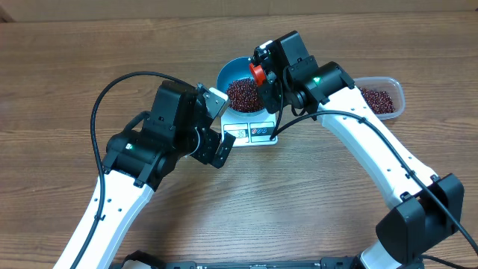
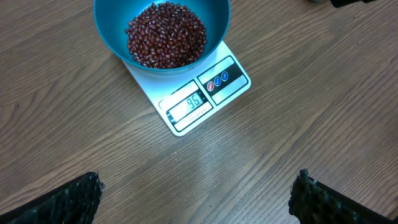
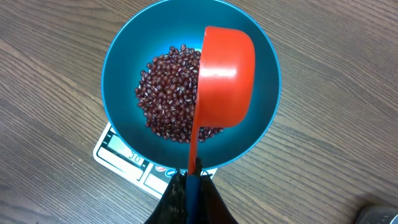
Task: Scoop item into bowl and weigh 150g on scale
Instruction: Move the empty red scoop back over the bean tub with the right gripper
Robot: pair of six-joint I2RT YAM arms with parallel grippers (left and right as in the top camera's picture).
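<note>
My right gripper (image 3: 191,186) is clamped tight on the handle of the red scoop (image 3: 225,74), which lies tipped on its side over the bowl (image 3: 121,56), its cup just above the beans (image 3: 163,93) heaped inside. The bowl sits on the scale (image 2: 189,109) and covers all but the front strip, where the display shows what looks like 96. My left gripper (image 2: 196,199) hangs with its jaws spread wide and nothing between them, above bare table (image 2: 323,124) near the front of the scale. From overhead, a clear tub (image 1: 397,90) holding more beans lies on my right side of the bowl, partly behind my right arm
</note>
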